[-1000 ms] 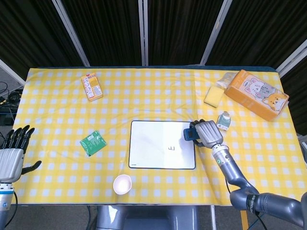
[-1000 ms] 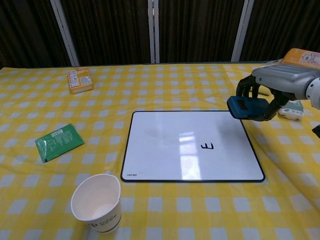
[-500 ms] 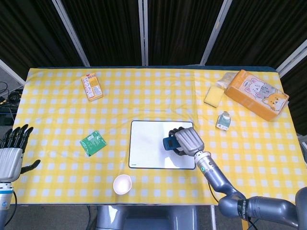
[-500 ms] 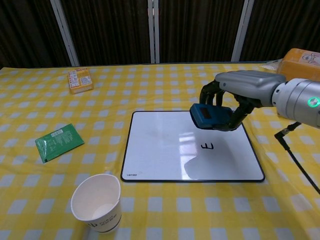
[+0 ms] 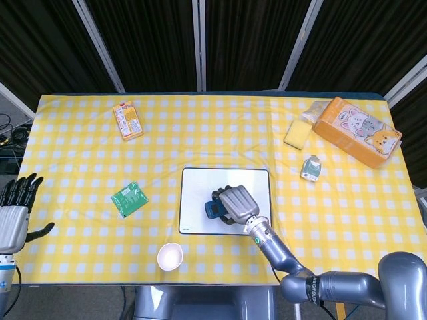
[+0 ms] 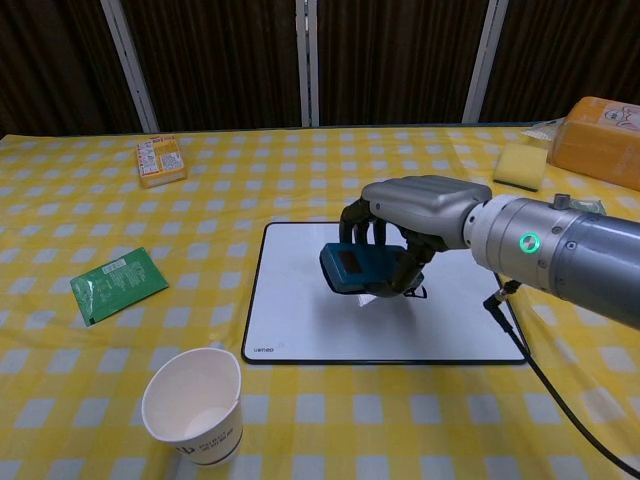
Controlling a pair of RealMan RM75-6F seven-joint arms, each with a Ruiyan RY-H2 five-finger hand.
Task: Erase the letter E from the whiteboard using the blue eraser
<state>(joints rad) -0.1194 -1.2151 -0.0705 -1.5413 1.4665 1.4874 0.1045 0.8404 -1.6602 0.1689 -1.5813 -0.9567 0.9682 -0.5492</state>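
Observation:
The whiteboard (image 6: 300,320) (image 5: 197,187) lies flat in the middle of the yellow checked table. My right hand (image 6: 405,225) (image 5: 235,204) hovers over its centre and grips the blue eraser (image 6: 358,270) (image 5: 214,210), which faces left and sits just above the board. The letter E (image 6: 415,292) is almost hidden behind my hand in the chest view; only a black sliver shows at the hand's right edge. In the head view the hand covers it. My left hand (image 5: 15,212) hangs off the table's left edge, fingers spread, holding nothing.
A paper cup (image 6: 195,405) stands near the front left of the board. A green packet (image 6: 118,283) lies to the left, an orange snack box (image 6: 160,160) at back left. A yellow sponge (image 6: 521,164), an orange carton (image 6: 600,127) and a small pack (image 5: 310,168) sit at the right.
My right hand has carried the blue eraser leftward from the board's right edge to over its centre, now covering the E. The left hand has stayed put.

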